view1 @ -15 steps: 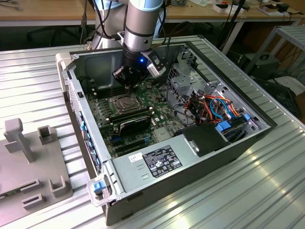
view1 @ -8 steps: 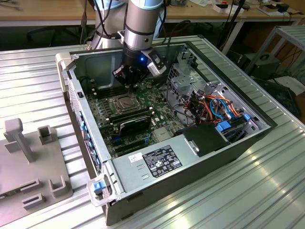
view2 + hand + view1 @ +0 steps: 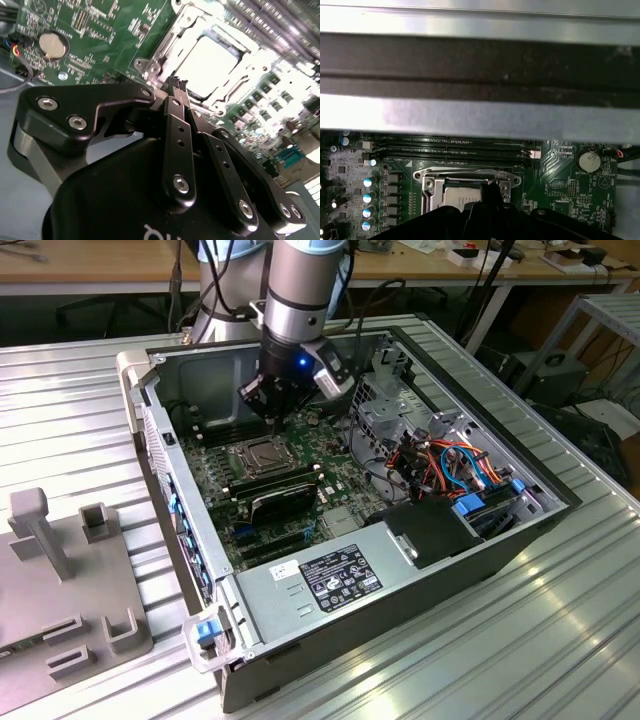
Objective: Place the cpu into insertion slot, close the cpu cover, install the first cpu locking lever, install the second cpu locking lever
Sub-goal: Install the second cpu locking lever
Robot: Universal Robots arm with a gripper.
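The cpu [image 3: 207, 62] lies in the insertion slot [image 3: 262, 456] on the green motherboard, its silvery top showing bright. The cpu cover [image 3: 172, 37] lies flat over it as a metal frame around the chip, also seen in the first wrist view as the cpu cover [image 3: 432, 176]. My gripper [image 3: 272, 417] hangs just above the socket's far edge, inside the open computer case. In the second wrist view my gripper [image 3: 178, 83] is shut, its black fingertips pressed together with nothing between them, right at the socket's rim. I cannot make out how the locking levers stand.
Black memory sticks [image 3: 285, 490] sit beside the socket, towards the camera. A grey power supply [image 3: 330, 575] fills the case's near corner, and coloured cables [image 3: 455, 465] crowd the exterior view's right. The case's metal wall [image 3: 480, 117] rises close behind the motherboard. A grey fixture [image 3: 60, 570] rests outside the case.
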